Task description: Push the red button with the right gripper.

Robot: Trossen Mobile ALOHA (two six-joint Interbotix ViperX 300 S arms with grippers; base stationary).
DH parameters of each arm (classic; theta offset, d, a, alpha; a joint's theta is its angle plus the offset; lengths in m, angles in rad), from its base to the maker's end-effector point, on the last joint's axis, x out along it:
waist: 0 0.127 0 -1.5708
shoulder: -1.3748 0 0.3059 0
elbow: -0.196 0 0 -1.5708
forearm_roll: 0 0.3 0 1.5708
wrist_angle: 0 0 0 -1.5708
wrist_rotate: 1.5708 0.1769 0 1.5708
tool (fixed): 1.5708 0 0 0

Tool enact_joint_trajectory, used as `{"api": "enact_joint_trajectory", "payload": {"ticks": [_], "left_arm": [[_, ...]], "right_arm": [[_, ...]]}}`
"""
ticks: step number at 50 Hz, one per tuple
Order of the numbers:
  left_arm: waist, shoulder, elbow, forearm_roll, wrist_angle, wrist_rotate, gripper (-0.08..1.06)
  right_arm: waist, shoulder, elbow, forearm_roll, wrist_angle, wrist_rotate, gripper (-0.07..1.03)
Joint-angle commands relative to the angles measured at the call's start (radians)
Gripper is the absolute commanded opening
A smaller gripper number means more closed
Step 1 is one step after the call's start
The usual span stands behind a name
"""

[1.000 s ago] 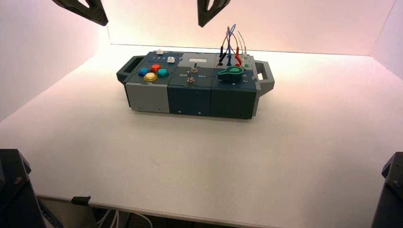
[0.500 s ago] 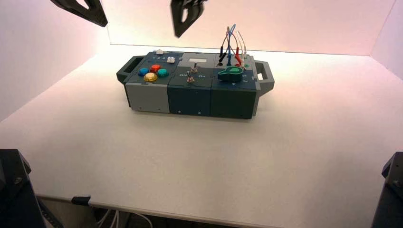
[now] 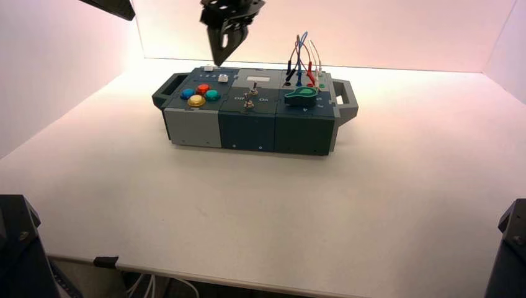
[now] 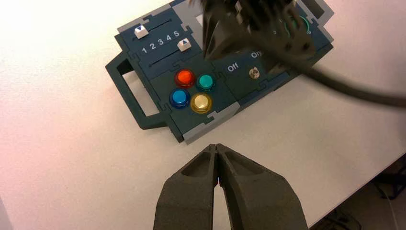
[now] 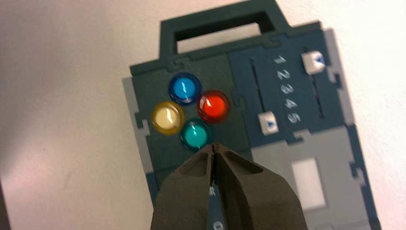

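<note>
Well, there's the wide dark box (image 3: 248,130) sitting on the pale table (image 3: 260,211), a handle (image 4: 143,108) at its left end. Above the box's left part hangs the right gripper (image 3: 224,45), its fingers pressed together at the tips, gripping nothing. The left gripper (image 4: 215,151) waits off to the left, closed as well and empty. Next come two white sliders (image 4: 184,44) on the left panel, one by the 5, the other by the 1. The red button (image 5: 213,106) sits in the left panel's cluster, among blue (image 5: 184,88), yellow (image 5: 167,118) and green ones (image 5: 196,136), apart from the right gripper.
</note>
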Motion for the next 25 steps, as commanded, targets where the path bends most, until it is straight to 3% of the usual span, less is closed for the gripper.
{"api": "enact_joint_trajectory", "payload": {"ticks": [1, 15, 25], "left_arm": [[0.006, -0.003, -0.012, -0.005, -0.005, 0.000, -0.03], [0.006, -0.002, -0.012, -0.005, -0.003, 0.000, -0.03], [0.006, -0.003, -0.012, -0.005, -0.005, -0.002, -0.03]], "right_arm": [[0.032, 0.000, -0.046, 0.002, 0.000, -0.012, -0.02], [0.040, 0.066, -0.101, -0.005, -0.002, -0.012, -0.02], [0.040, 0.098, -0.141, -0.037, -0.005, -0.012, -0.02]]}}
